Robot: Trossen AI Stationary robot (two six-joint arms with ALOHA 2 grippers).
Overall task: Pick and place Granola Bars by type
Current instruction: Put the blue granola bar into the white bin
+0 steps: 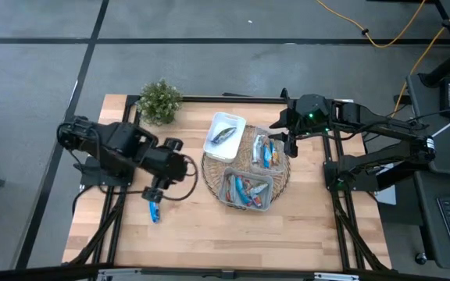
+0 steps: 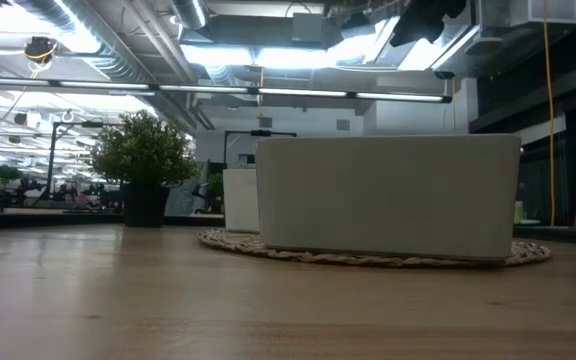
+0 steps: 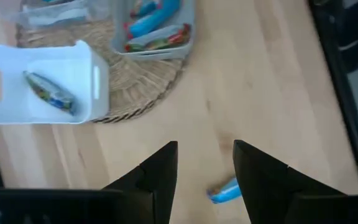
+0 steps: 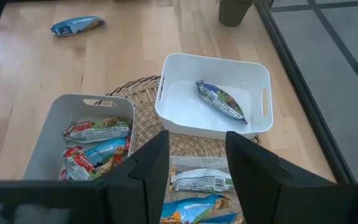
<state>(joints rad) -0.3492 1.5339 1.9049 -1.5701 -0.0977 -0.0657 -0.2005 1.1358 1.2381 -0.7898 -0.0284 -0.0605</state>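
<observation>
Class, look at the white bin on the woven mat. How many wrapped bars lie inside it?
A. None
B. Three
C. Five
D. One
D: the white bin holds a single granola bar, alone on its floor; the high view shows the same.

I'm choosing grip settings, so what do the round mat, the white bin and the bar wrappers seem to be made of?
Round mat: woven straw or wicker, by its coiled, ribbed texture.
White bin: likely smooth moulded plastic, with rounded corners and slot handles.
Bar wrapper in it: thin glossy film, crinkled and printed; probably foil-lined plastic.
</observation>
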